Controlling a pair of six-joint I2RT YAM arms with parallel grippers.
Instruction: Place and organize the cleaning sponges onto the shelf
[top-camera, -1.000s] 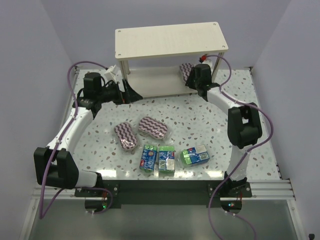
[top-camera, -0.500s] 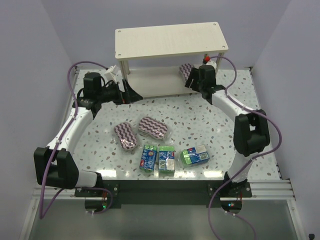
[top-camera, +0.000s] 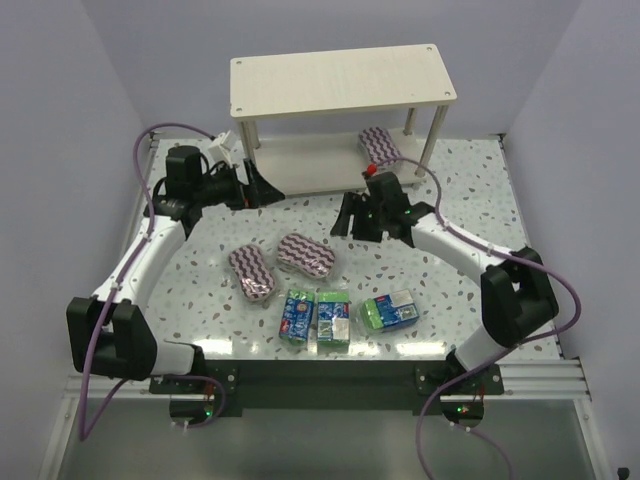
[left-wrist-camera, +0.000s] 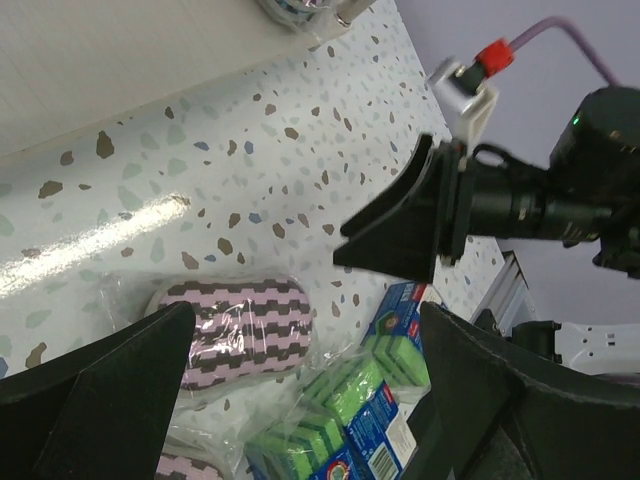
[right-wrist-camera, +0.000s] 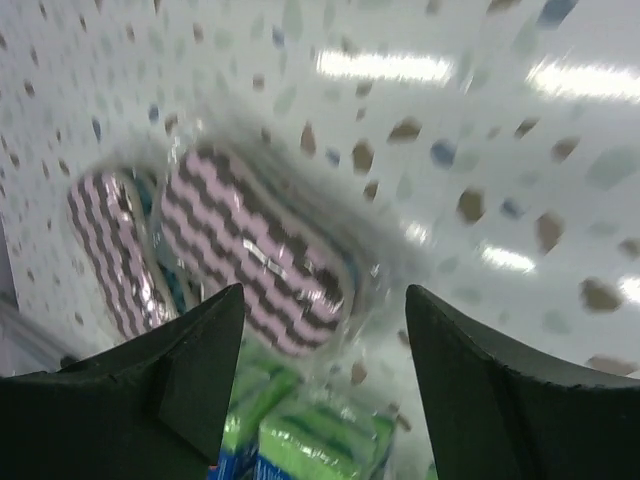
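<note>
Right jaws spread and empty, hovering over the speckled surface (top-camera: 470, 180), a zigzag pad (right-wrist-camera: 255, 255) right below me. Left jaws gaping wide, empty too, by the left legs of the shelf (top-camera: 340, 80). One striped pad (top-camera: 378, 145) lies on its lower board. Another pad (top-camera: 252, 272) and three green packs (top-camera: 333, 320) lie on the surface.

My left claw (top-camera: 262, 187) is spread wide and empty, pointing to the right, its arm bent up along my left side. My right claw (top-camera: 345, 217) hangs low, tipped downward, fingers parted with nothing between them, forearm stretched leftward
</note>
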